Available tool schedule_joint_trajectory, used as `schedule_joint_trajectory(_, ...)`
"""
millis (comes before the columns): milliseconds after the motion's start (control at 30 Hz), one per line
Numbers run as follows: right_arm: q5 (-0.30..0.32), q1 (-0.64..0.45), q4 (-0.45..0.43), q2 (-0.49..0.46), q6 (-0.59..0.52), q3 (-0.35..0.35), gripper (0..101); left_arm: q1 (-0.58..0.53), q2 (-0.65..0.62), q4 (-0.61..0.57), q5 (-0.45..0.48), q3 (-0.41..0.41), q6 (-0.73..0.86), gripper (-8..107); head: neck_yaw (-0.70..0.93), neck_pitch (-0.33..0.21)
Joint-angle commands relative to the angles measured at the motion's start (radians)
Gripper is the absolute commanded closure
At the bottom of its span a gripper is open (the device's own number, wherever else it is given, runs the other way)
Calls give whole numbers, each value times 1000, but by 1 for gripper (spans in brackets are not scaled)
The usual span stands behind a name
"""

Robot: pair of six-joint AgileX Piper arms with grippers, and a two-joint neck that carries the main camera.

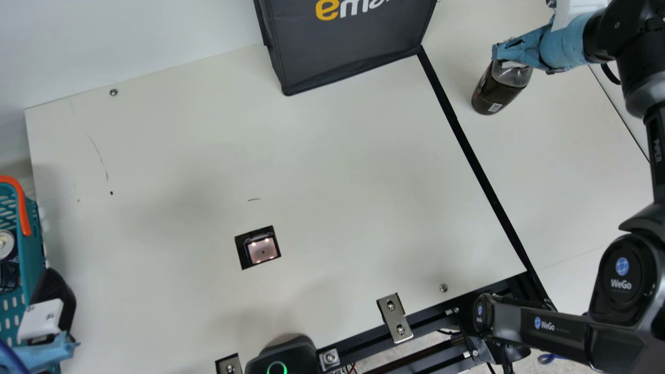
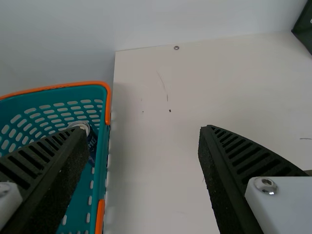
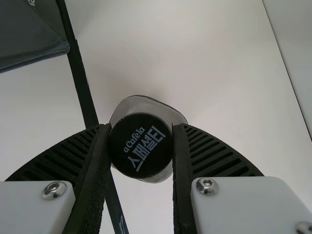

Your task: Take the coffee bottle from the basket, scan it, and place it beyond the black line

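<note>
Bottle (image 1: 501, 89), long axis near vertical, sits below right gripper (image 3: 141, 126), its cap (image 3: 141, 146) pinched, between black line (image 1: 485, 182) and right edge of tabletop (image 1: 571, 156); base contact unclear.

My neck view looks down; nearer, my left wrist view slants, sharing the basket (image 1: 34, 254); my right faces down, sharing the black line (image 1: 482, 182).

Pale wall (image 1: 130, 31) beyond cream table (image 1: 171, 156) (surface faintly scratched), speckled floor (image 1: 574, 367) below
</note>
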Motion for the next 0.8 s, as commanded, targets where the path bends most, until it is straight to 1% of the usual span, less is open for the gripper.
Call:
schedule_joint_trajectory(0, -1, 1, 2, -1, 0, 3, 77, 0, 0, 0, 0, 0, 0, 9, -2, -17)
schedule_joint_trajectory(333, -13, 2, 4, -7, -8, 17, 43, 0, 0, 0, 0, 0, 0, 9, -2, -17)
schedule_joint_trajectory(633, -11, -4, 9, -7, -22, -1, 13, 0, 0, 0, 0, 0, 0, 9, -2, -17)
schedule_joint_trajectory(667, -9, -4, 9, -7, -24, -6, 10, 0, 0, 0, 0, 0, 0, 9, -2, -17)
schedule_joint_trajectory(767, -3, -2, 13, -8, -29, -22, 10, 0, 0, 0, 0, 0, 0, 9, -2, -17)
